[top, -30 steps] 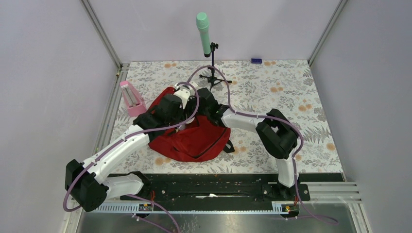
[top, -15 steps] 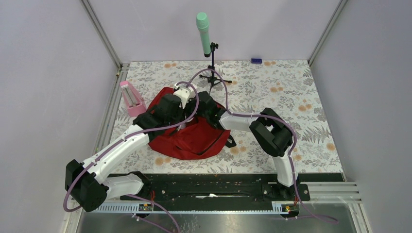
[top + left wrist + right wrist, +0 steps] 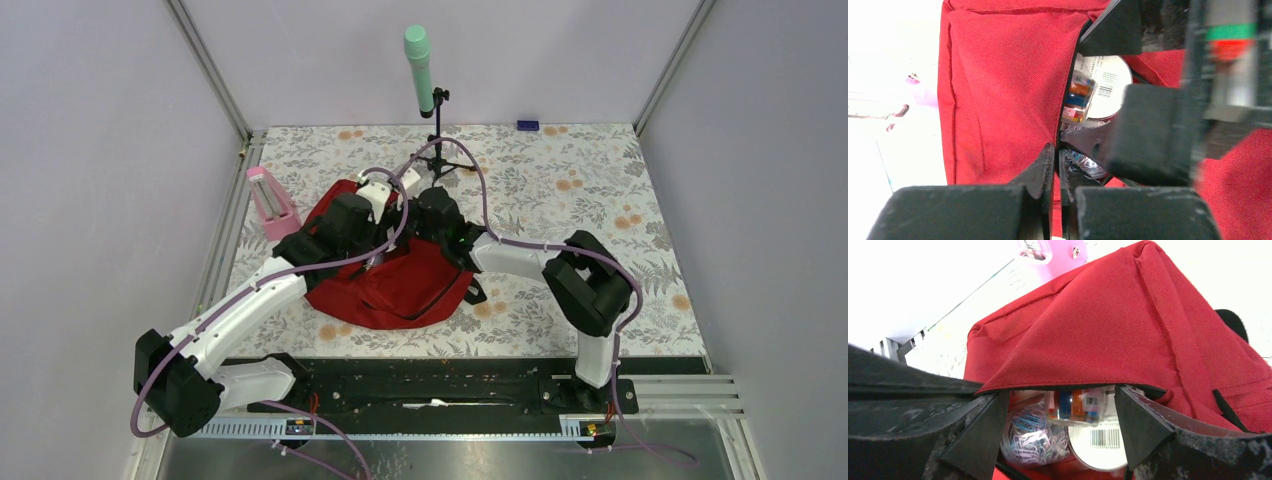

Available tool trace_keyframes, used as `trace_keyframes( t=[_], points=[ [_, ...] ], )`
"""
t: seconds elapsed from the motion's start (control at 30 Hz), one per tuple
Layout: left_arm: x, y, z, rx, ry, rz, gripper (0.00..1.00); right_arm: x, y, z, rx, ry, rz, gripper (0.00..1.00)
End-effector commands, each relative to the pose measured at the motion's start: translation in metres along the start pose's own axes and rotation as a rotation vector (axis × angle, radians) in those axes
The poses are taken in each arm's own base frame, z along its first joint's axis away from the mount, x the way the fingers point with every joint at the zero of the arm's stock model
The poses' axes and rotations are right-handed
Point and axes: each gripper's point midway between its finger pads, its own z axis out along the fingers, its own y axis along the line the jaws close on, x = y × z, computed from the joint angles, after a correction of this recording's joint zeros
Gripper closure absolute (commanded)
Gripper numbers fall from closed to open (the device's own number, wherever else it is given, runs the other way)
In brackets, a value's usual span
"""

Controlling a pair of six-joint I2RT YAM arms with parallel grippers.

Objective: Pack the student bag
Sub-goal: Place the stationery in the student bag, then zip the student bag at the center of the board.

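Observation:
The student bag (image 3: 400, 285) is a red backpack lying mid-table with its top opening held agape. My left gripper (image 3: 386, 236) is shut on the bag's upper opening edge (image 3: 1057, 152) and holds the red flap up. My right gripper (image 3: 416, 214) is open and empty (image 3: 1060, 410), its fingers spread at the mouth of the bag. Inside I see a clear tub of coloured paper clips (image 3: 1033, 432), a clear box of coloured items (image 3: 1080, 407) and a white round lid with a barcode (image 3: 1100, 442). The lid also shows in the left wrist view (image 3: 1108, 82).
A pink holder (image 3: 270, 202) stands left of the bag near the left rail. A green microphone (image 3: 419, 68) on a black tripod (image 3: 440, 160) stands behind the bag. A small blue object (image 3: 527, 125) lies at the back wall. Walls close in three sides.
The right arm's elbow has swung out to the right and its wrist has drawn back a little from the bag mouth. The left arm and the bag have stayed put.

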Motion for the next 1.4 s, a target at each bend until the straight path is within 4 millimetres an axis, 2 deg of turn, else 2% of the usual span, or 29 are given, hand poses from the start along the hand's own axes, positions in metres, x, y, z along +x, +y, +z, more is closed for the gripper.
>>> trace_keyframes(
  t=[0.0, 0.13, 0.23, 0.33, 0.4, 0.5, 0.6, 0.67, 0.7, 0.83, 0.93, 1.07, 1.17, 1.37],
  points=[
    [-0.025, -0.007, -0.009, 0.057, -0.094, -0.055, 1.00, -0.041, 0.015, -0.027, -0.021, -0.086, -0.080, 0.16],
    [-0.028, -0.011, -0.011, 0.087, -0.094, -0.087, 0.99, -0.024, 0.009, -0.051, 0.019, -0.059, -0.095, 0.15],
    [-0.028, -0.025, -0.011, 0.152, -0.085, -0.124, 0.97, -0.019, 0.005, -0.071, 0.057, -0.045, -0.104, 0.15],
    [-0.027, -0.035, -0.012, 0.202, -0.062, -0.165, 0.91, -0.015, -0.003, -0.095, 0.119, -0.038, -0.109, 0.15],
    [-0.028, -0.044, -0.017, 0.252, -0.056, -0.206, 0.78, -0.012, -0.005, -0.113, 0.140, -0.074, -0.114, 0.15],
    [-0.033, -0.053, -0.028, 0.313, -0.076, -0.270, 0.46, -0.013, 0.003, -0.139, 0.106, -0.136, -0.164, 0.15],
    [-0.040, -0.051, -0.041, 0.323, -0.134, -0.331, 0.17, -0.010, 0.015, -0.154, 0.053, -0.110, -0.215, 0.16],
    [-0.042, -0.047, -0.048, 0.316, -0.173, -0.371, 0.05, -0.014, 0.025, -0.160, 0.011, -0.117, -0.239, 0.18],
    [-0.042, -0.044, -0.050, 0.315, -0.186, -0.389, 0.02, -0.016, 0.033, -0.162, -0.022, -0.126, -0.257, 0.18],
    [-0.029, -0.025, -0.043, 0.257, -0.179, -0.460, 0.01, -0.020, 0.073, -0.159, -0.163, -0.149, -0.384, 0.20],
    [-0.018, -0.009, -0.036, 0.221, -0.200, -0.545, 0.01, -0.012, 0.101, -0.150, -0.251, -0.134, -0.504, 0.21],
    [-0.003, 0.013, -0.027, 0.167, -0.259, -0.678, 0.01, -0.001, 0.129, -0.133, -0.379, -0.124, -0.598, 0.23],
    [0.005, 0.029, -0.021, 0.130, -0.316, -0.793, 0.01, 0.007, 0.142, -0.117, -0.455, -0.105, -0.638, 0.24],
    [0.025, 0.046, -0.013, 0.064, -0.367, -0.894, 0.01, 0.023, 0.146, -0.076, -0.496, -0.038, -0.687, 0.28]
  ],
)
